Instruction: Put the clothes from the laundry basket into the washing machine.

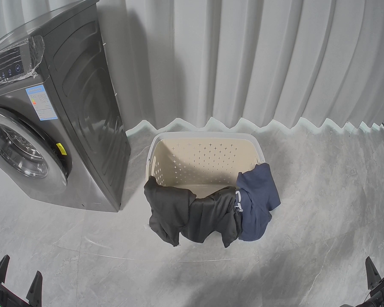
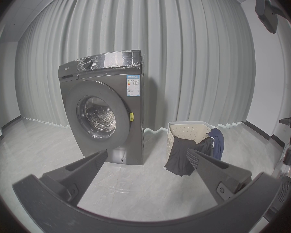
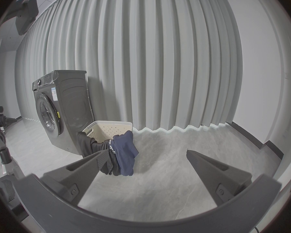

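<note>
Over the near rim of the laundry basket [image 1: 200,135] you see black clothes [image 1: 192,215] and a navy top [image 1: 259,198] draped, beside the washing machine [image 1: 85,107]; your left gripper [image 2: 146,151] and right gripper [image 3: 147,151] gape empty, well apart from it.

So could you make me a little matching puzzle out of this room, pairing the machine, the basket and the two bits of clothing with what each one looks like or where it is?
Things:
1. washing machine
2. laundry basket
3. black garment
4. navy garment

Descriptions:
A. hangs over the basket's near right corner
B. dark grey, round front door shut
C. cream, with small holes in its walls
D. draped over the basket's near rim, on the side nearer the machine

Pairs: 1-B, 2-C, 3-D, 4-A
</note>
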{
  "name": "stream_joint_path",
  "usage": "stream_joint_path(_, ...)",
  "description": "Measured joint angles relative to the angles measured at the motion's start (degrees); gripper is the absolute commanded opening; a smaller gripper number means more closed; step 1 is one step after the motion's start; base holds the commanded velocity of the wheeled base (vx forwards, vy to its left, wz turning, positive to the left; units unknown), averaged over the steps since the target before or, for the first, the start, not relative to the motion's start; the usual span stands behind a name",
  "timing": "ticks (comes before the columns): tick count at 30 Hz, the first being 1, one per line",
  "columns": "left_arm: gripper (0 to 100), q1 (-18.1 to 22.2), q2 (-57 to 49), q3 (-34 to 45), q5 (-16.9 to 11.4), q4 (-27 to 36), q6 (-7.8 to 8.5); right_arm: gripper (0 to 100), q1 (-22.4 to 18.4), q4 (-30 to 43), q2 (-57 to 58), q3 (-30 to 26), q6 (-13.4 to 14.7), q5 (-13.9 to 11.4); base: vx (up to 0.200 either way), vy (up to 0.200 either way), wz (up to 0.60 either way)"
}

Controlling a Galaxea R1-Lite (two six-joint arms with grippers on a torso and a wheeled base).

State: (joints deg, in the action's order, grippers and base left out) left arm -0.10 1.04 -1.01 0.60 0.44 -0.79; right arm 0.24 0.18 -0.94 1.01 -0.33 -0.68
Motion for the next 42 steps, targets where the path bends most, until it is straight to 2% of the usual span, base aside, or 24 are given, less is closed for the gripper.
stream_joint_path(10, 100, 0.0, 0.0, 0.0, 0.0, 0.0, 0.06, 100, 0.0, 0.0, 0.0, 0.0, 0.0, 0.0, 0.0, 0.0, 0.0)
stream_joint_path(19, 100, 0.0, 0.0, 0.0, 0.05, 0.0, -0.05, 100, 0.0, 0.0, 0.0, 0.0, 0.0, 0.0, 0.2, 0.0, 0.0)
stream_joint_path(28, 100, 0.0, 0.0, 0.0, 0.05, -0.01, 0.01, 100, 0.0, -0.02, 0.0, 0.0, 0.0, 0.02, 0.0, 0.0, 0.0)
stream_joint_path(34, 100, 0.0, 0.0, 0.0, 0.02, -0.01, 0.01, 100, 0.0, 0.0, -0.02, 0.0, 0.0, 0.02, 0.0, -0.2, 0.0)
stream_joint_path(42, 100, 0.0, 0.0, 0.0, 0.02, -0.01, 0.06, 100, 0.0, 0.0, -0.02, 0.0, 0.01, 0.02, 0.0, 0.0, 0.0)
